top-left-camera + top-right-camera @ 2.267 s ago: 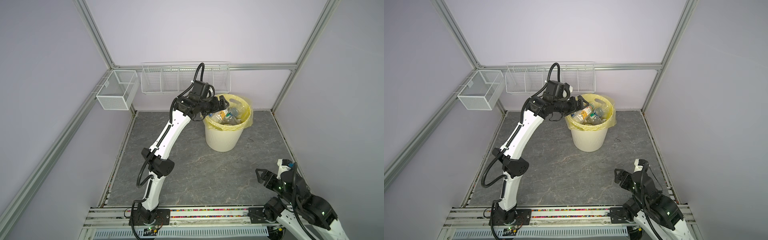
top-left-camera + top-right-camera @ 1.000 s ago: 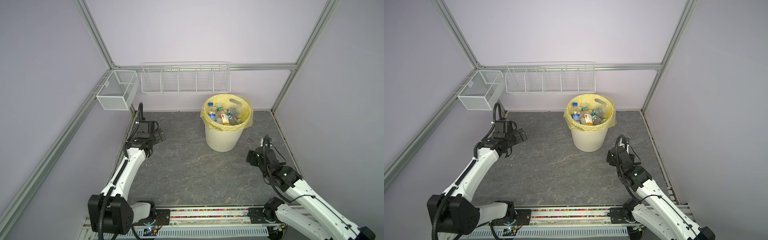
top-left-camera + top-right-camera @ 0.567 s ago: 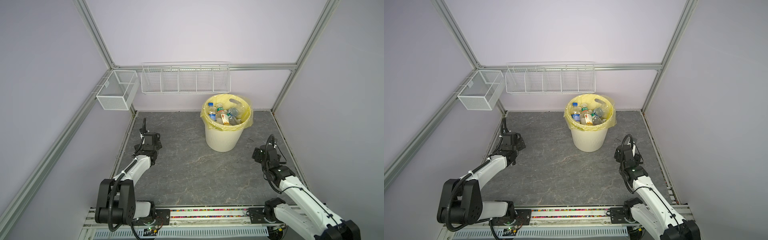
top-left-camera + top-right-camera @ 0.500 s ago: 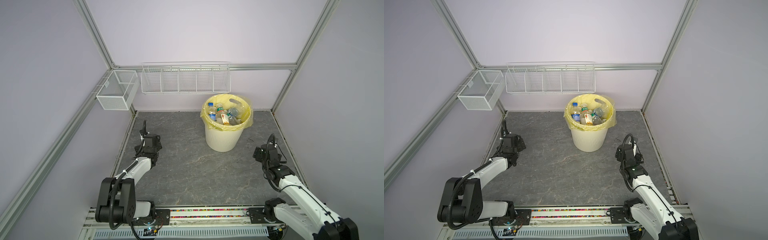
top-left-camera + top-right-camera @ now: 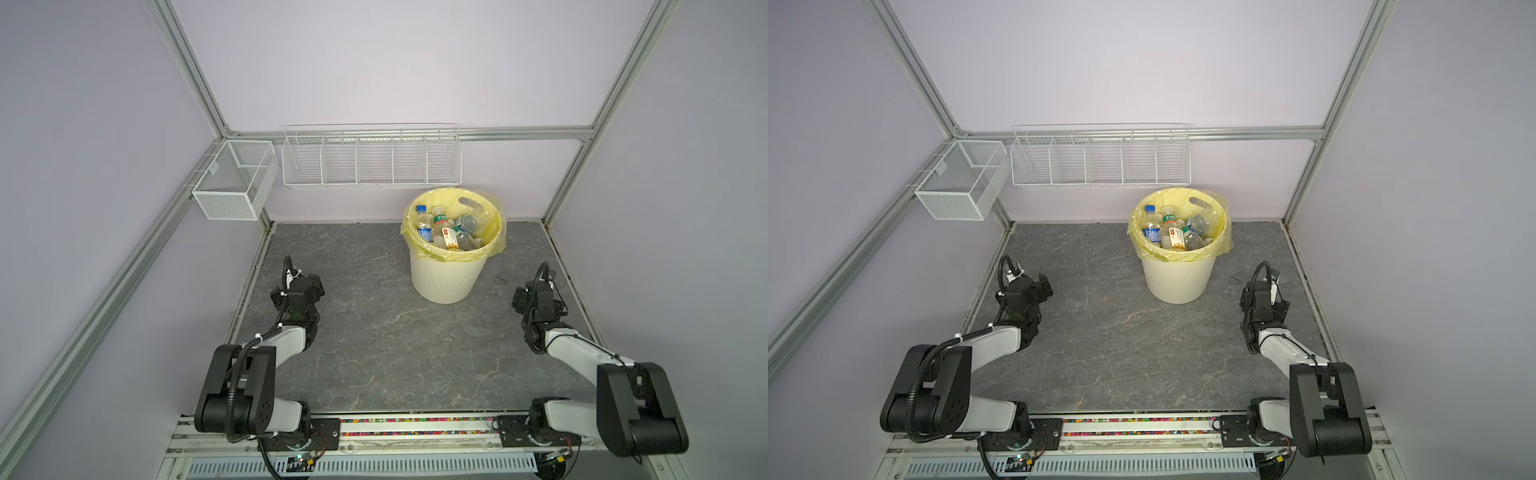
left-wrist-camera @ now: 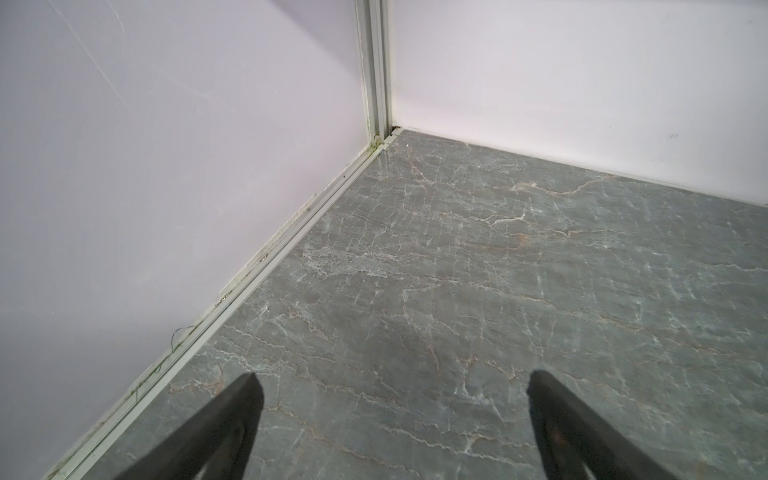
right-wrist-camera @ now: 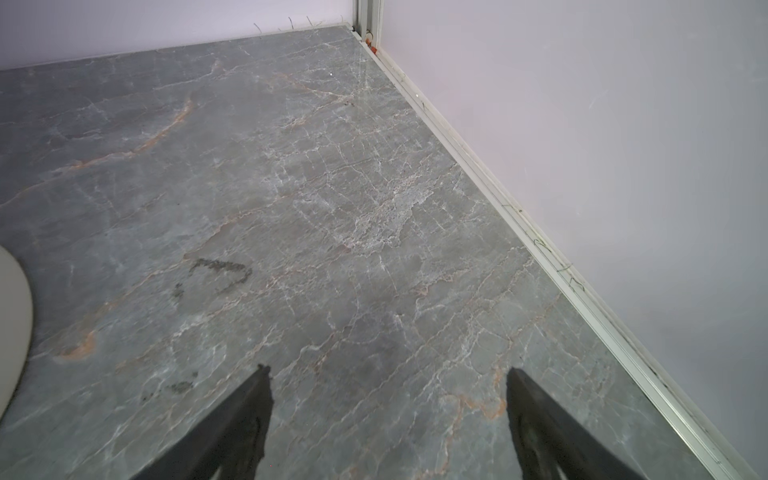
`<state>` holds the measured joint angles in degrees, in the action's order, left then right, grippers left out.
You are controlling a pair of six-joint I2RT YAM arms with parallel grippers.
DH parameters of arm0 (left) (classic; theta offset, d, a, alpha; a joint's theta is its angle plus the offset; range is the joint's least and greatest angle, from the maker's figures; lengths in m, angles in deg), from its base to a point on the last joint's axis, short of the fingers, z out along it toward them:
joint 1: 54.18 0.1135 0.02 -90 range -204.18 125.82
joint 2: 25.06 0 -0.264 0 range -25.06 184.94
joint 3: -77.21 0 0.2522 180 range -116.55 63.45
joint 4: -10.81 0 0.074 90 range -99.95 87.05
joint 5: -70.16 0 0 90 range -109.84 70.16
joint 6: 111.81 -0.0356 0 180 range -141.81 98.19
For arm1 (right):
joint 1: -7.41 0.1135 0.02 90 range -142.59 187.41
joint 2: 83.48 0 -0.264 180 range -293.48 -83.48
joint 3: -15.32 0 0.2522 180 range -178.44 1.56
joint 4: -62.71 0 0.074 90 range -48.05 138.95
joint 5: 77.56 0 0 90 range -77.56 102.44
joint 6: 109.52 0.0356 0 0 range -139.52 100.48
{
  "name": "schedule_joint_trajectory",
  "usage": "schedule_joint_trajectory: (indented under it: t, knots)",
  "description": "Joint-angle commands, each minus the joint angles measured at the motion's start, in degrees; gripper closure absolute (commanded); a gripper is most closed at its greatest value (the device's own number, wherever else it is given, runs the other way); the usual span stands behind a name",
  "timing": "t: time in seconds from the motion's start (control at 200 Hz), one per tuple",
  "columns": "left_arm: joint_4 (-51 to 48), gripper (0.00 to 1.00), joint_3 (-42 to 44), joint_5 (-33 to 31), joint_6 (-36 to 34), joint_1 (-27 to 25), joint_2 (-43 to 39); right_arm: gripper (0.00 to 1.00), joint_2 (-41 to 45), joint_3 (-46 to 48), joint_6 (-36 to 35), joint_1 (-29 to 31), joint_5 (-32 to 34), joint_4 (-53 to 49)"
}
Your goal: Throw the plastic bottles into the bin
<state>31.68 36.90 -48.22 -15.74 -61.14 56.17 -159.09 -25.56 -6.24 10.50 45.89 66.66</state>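
Note:
The cream ribbed bin [image 5: 446, 278] [image 5: 1177, 280] with its yellow liner stands at the back of the grey floor, right of centre. Several plastic bottles [image 5: 446, 235] [image 5: 1177, 237], mostly clear with blue, white and red labels, lie piled inside it. No bottle shows on the floor. My left gripper [image 5: 309, 286] [image 6: 395, 380] sits low near the left wall, open and empty over bare floor. Over by the right wall my right gripper [image 5: 536, 291] [image 7: 388, 372] is low too, open with nothing between its fingers. The bin's base [image 7: 12, 324] shows at the edge of the right wrist view.
A long white wire basket [image 5: 372, 160] hangs on the back wall above the bin. On the left wall hangs a smaller mesh basket [image 5: 232, 183]. Aluminium frame rails run along the floor edges, and both arms lie folded at the front corners.
The left arm has pulled back from the bin's rim and folded down at the left. The right arm stayed near the right wall and folded down. Only the left arm is nearly still over the last half second.

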Motion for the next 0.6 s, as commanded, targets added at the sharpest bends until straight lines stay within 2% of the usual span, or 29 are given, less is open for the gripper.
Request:
schedule_joint_trajectory:
  t: [0.0, 0.09, 0.135, 0.2, 0.255, 0.32, 0.465, 0.525, 0.565, 0.6]
  knots:
    - [13.21, 0.01, 3.93, 3.9, -4.68, 0.28, 2.75, 0.11, -2.25, 0.8, -1.74, -0.58, 0.44, 10.54]
    - [22.64, 0.01, 6.82, 4.22, -4.99, 0.28, 7.01, 0.11, -3.89, 1.24, -5.11, -0.67, -0.24, 15.52]
    - [26.75, 0.01, 7.64, 4.19, -5.91, 0.28, 8.93, 0.11, -5.02, 3.42, -6.3, -1.04, -1.61, 22.2]
    - [21.34, 0.01, 6.44, 4.87, -5.12, 0.28, 7.22, 0.11, -6.76, 4.8, -7.17, -1.42, -2.72, 26.47]
    - [18.59, 0.01, 4.77, 4.95, -5.16, 0.28, 7.51, 0.11, -6.18, 4.94, -7.53, -1.37, -5.25, 25.7]
    - [19.73, 0.01, 4.75, 6.04, -5.34, 0.72, 8.06, 0.11, -6.4, 6.36, -8.61, -1.43, -6.62, 28.95]
    - [18.75, 0.01, 4.42, 6.75, -5.02, 1.07, 7.9, 0.11, -6.9, 10.1, -11.95, -1.43, -15.09, 36.59]
    - [18.72, 0.01, 4.46, 6.91, -4.99, 1.16, 7.97, 0.12, -11.02, 10.93, -13.71, -1.35, -19.47, 40.74]
    - [18.72, 0.01, 4.4, 6.94, -4.96, 1.16, 7.89, 0.12, -15.13, 11.66, -15.41, -0.95, -19.84, 49.53]
    - [18.72, 0.01, 4.4, 6.98, -4.93, 1.16, 7.89, 0.12, -13.69, 11.18, -15.38, -0.83, -19.96, 47.36]
